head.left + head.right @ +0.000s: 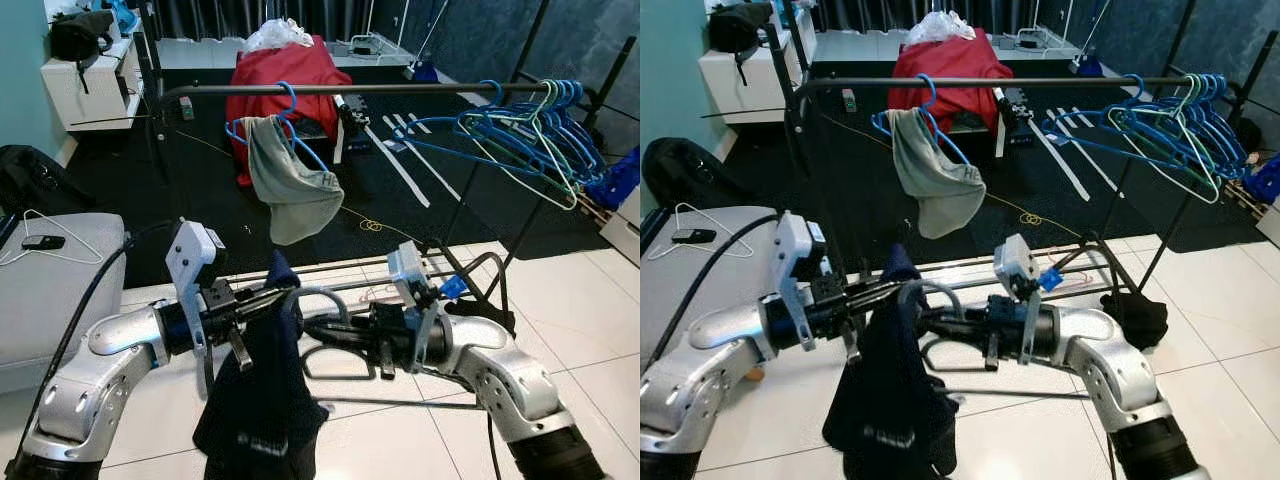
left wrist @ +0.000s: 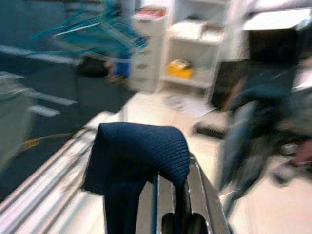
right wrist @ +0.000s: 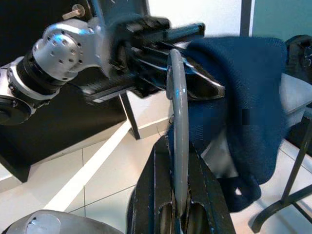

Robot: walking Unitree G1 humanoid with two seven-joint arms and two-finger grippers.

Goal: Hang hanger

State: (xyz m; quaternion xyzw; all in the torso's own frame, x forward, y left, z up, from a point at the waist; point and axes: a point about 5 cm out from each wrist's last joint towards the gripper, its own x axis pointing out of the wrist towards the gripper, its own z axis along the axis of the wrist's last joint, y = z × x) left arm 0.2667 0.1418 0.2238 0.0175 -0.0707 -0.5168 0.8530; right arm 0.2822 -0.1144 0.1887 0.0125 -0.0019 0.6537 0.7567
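Right tool (image 3: 179, 195) pinches the grey hanger (image 3: 176, 131); left tool (image 2: 175, 195) pinches the navy cloth (image 1: 265, 400) draped at the hanger's 9 o'clock end.

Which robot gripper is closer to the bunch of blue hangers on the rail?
Right. The right gripper sits below the blue hangers, toward that end of the rail. The left gripper is further over.

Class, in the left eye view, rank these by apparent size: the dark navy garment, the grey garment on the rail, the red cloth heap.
1. Dark navy garment, though nearest the camera.
2. Red cloth heap and grey garment look alike; unranked.
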